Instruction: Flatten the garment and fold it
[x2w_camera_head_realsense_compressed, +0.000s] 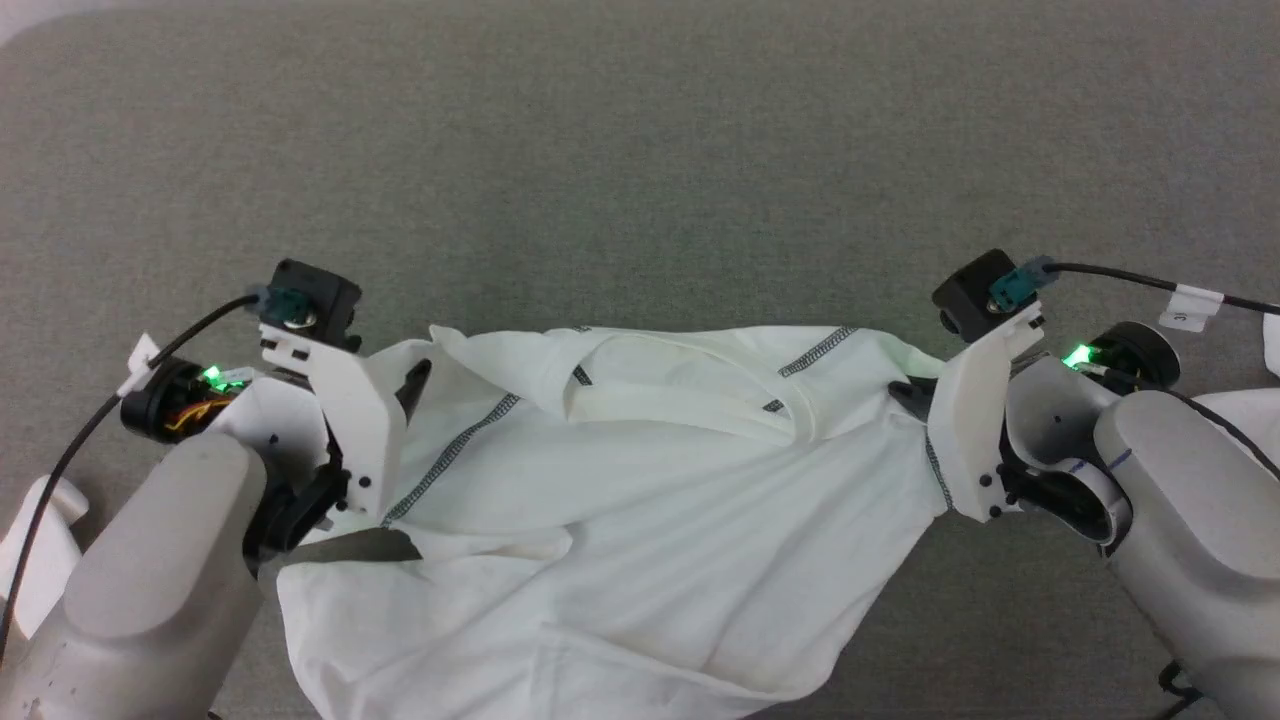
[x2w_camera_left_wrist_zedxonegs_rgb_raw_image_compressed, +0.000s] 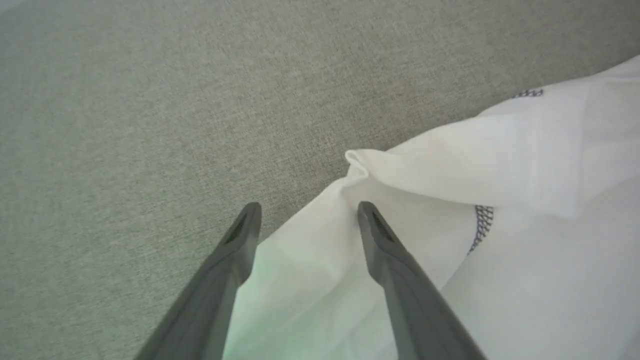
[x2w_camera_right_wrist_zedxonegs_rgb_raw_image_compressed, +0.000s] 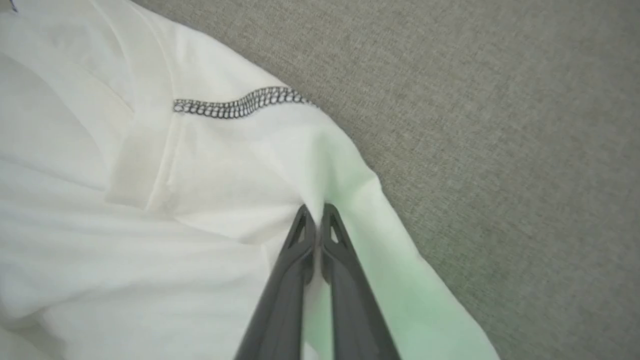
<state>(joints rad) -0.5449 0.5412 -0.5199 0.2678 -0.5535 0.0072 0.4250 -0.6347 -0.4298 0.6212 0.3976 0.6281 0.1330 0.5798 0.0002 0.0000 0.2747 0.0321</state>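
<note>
Now the white zigzag-stitched shirt (x2w_camera_head_realsense_compressed: 640, 480) lies rumpled toward the near edge of the grey felt bench (x2w_camera_head_realsense_compressed: 640, 150); right gripper (x2w_camera_right_wrist_zedxonegs_rgb_raw_image_compressed: 316, 212) pinches one shoulder, left gripper (x2w_camera_left_wrist_zedxonegs_rgb_raw_image_compressed: 308, 210) gapes astride the other, likely for spreading

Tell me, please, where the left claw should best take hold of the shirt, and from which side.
Grip the shirt at its raised folded corner, just ahead of the open left claw. Come from the outer left side, low along the grey surface: the fold stands up there, and it mirrors the shoulder pinch of the shut right claw, so probably both can pull it flat.
</note>
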